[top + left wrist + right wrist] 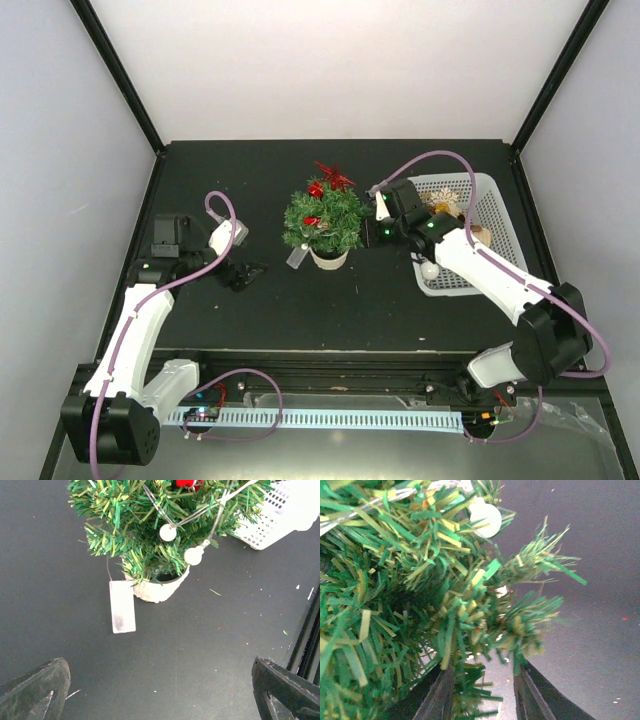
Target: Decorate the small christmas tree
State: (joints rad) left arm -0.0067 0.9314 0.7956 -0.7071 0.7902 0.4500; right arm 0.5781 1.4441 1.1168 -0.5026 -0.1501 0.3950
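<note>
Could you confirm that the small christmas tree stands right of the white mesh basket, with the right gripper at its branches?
Not quite: the top external view shows the small christmas tree left of the white mesh basket; the right gripper is at its branches.

White arms (132, 335) — black joints (550, 340), purple cables (437, 153)

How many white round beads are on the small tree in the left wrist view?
2. One white bead hangs against the small christmas tree; the other bead hangs lower right, near the white pot. Branches may hide more.
</note>
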